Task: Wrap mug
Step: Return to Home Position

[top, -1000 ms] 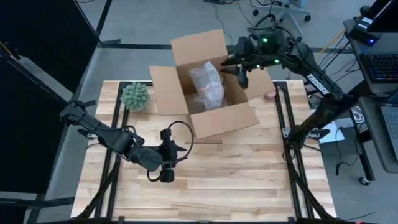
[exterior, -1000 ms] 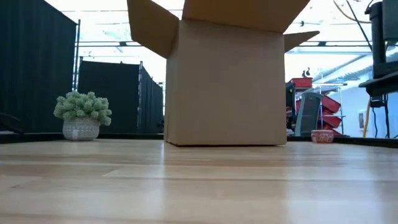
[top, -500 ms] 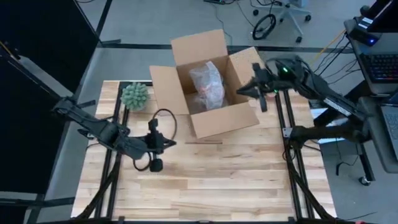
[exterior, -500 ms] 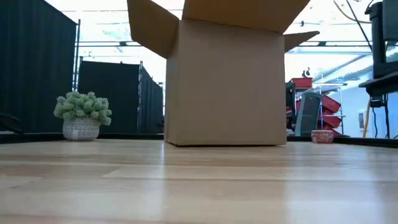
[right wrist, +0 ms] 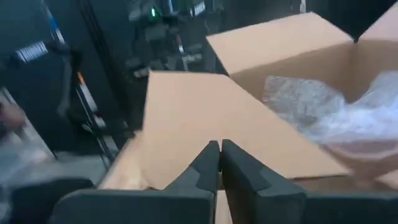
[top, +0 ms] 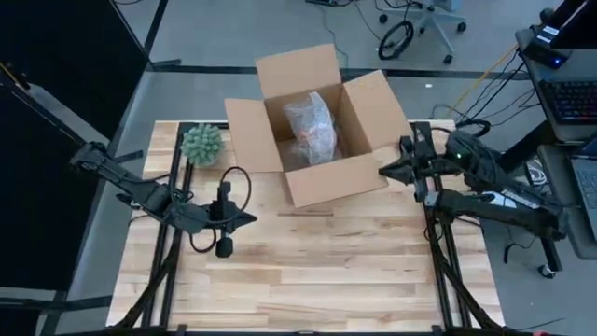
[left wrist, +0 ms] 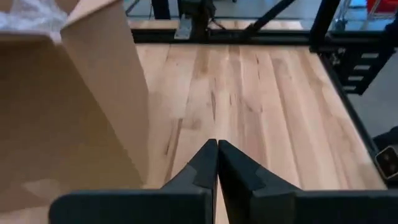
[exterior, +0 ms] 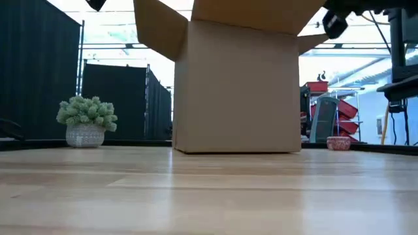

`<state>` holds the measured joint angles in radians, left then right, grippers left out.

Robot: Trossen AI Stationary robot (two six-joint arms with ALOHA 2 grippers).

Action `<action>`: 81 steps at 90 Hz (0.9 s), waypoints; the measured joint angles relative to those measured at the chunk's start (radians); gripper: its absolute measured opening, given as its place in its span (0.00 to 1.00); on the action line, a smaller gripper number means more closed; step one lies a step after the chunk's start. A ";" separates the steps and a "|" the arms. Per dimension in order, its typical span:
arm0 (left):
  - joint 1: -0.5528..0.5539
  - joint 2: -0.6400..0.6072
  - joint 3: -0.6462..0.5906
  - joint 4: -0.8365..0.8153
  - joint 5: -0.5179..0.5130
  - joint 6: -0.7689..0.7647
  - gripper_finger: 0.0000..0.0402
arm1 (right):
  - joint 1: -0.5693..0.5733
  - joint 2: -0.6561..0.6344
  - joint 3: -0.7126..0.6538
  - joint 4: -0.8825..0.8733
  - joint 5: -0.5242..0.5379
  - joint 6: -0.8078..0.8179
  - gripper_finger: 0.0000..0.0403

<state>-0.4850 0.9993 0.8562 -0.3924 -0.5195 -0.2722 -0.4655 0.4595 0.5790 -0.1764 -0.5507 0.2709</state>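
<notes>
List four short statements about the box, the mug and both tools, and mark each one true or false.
1. The wrapped mug lies inside the open cardboard box. True.
2. The left tool is shut on the potted plant. False: it is shut on nothing, above bare table, apart from the potted plant.
3. The right tool reaches into the cardboard box. False: it hangs outside, shut, by the right flap.
4. The potted plant stands on the table beside the box's left flap. True.

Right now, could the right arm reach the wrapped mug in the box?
Probably yes. The box is open on top, the wrapped mug lies uncovered inside, and the right claw, shut, sits close beside the box; it need only clear the flap.
</notes>
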 joint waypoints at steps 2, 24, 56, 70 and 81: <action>0.000 0.000 0.000 0.000 -0.010 0.000 0.00 | 0.004 -0.011 -0.013 0.010 0.000 0.029 0.00; 0.000 0.000 0.000 0.025 -0.039 -0.010 0.00 | 0.078 -0.107 -0.151 0.067 0.103 0.083 0.00; 0.000 0.008 0.000 -0.012 -0.037 -0.011 0.00 | 0.226 -0.213 -0.341 0.282 0.306 0.098 0.00; 0.000 0.013 0.000 -0.010 -0.038 -0.037 0.00 | 0.276 -0.243 -0.436 0.359 0.524 0.103 0.00; 0.000 0.013 0.000 -0.008 -0.024 -0.037 0.00 | 0.281 -0.265 -0.463 0.354 0.534 0.080 0.00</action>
<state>-0.4847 1.0122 0.8562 -0.4007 -0.5430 -0.3088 -0.1848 0.1949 0.1157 0.1776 -0.0170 0.3506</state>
